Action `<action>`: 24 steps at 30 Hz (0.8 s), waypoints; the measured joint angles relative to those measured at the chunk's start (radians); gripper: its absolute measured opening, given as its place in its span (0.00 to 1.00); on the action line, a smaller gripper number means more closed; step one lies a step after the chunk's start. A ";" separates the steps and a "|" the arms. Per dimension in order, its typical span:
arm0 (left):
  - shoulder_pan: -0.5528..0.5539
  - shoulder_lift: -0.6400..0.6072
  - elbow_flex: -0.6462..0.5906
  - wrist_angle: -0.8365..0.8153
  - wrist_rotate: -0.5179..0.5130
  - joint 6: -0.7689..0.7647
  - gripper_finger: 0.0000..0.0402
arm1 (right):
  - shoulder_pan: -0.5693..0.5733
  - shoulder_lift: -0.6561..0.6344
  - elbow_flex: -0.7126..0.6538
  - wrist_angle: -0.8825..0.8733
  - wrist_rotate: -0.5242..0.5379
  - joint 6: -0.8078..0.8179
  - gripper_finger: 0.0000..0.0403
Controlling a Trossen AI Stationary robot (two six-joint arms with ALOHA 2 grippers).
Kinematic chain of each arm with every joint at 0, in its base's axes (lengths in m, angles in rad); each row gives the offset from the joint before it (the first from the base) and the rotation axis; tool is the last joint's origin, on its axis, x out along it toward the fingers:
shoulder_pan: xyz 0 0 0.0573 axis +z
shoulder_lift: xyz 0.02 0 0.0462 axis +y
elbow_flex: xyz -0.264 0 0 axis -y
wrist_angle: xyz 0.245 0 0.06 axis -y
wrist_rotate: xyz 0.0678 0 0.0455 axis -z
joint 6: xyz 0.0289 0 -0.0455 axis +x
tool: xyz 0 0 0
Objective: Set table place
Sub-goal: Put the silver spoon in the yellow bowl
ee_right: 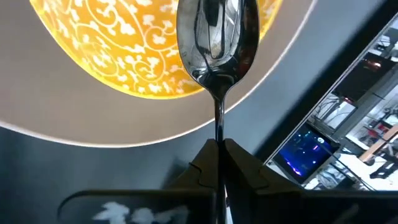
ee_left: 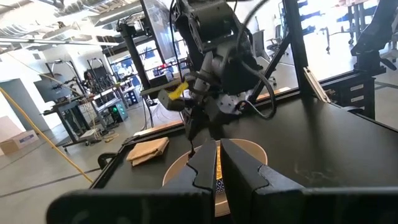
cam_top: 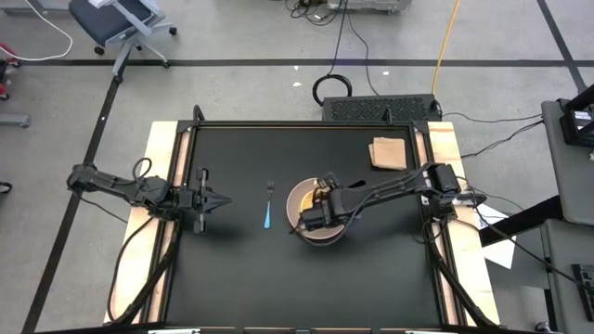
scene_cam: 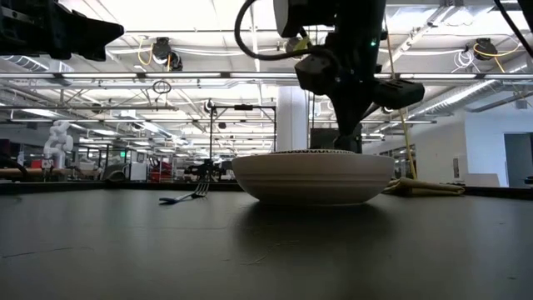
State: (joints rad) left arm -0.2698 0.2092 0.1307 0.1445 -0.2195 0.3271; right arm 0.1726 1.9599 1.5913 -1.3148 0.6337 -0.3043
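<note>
A white bowl (cam_top: 316, 211) with a yellow patterned inside (ee_right: 124, 56) stands on the black table (cam_top: 241, 278) right of centre; the low view shows it too (scene_cam: 312, 177). My right gripper (cam_top: 311, 221) reaches over it from the right and is shut on a shiny metal spoon (ee_right: 217, 37), whose bowl is over the yellow inside. A fork with a blue handle (cam_top: 267, 208) lies flat on the table left of the bowl. My left gripper (cam_top: 212, 199) is shut and empty at the table's left side, pointing toward the fork. My right gripper pinches the spoon's thin handle (ee_right: 219, 134) between its two fingers, a short way behind the spoon's bowl. The handle runs along the fingers, and the spoon's bowl sticks out ahead of them. The fingers slant down over the white bowl; whether the spoon touches it, I cannot tell.
A folded tan napkin (cam_top: 390, 153) lies at the table's far right. Light wooden boards (cam_top: 165, 148) run along the left and right sides. Bare tabletop lies near the front edge and at the far left.
</note>
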 joint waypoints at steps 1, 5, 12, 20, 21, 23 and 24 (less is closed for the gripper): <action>0.000 0.000 0.000 0.000 0.000 0.000 0.07 | 0.000 0.005 0.000 -0.002 0.000 -0.005 0.00; 0.000 0.000 0.000 0.000 0.000 -0.001 0.07 | 0.000 0.020 0.000 -0.002 -0.001 -0.023 0.00; 0.000 0.000 0.000 0.000 0.000 0.003 0.07 | 0.000 0.019 0.000 0.017 -0.001 -0.040 0.00; 0.000 0.000 0.000 0.001 0.000 0.003 0.07 | 0.021 0.019 -0.023 0.083 -0.001 -0.123 0.00; 0.000 0.000 0.000 0.001 0.000 0.003 0.07 | 0.024 0.019 -0.029 0.091 -0.001 -0.130 0.00; 0.000 0.000 0.000 0.001 0.000 0.003 0.07 | 0.028 0.019 -0.043 0.111 -0.001 -0.138 0.00; 0.000 0.000 0.000 0.001 0.000 0.003 0.07 | 0.030 0.019 -0.048 0.114 -0.002 -0.138 0.00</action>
State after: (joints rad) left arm -0.2697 0.2090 0.1306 0.1452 -0.2195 0.3298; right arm 0.2023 1.9785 1.5430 -1.2011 0.6319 -0.4423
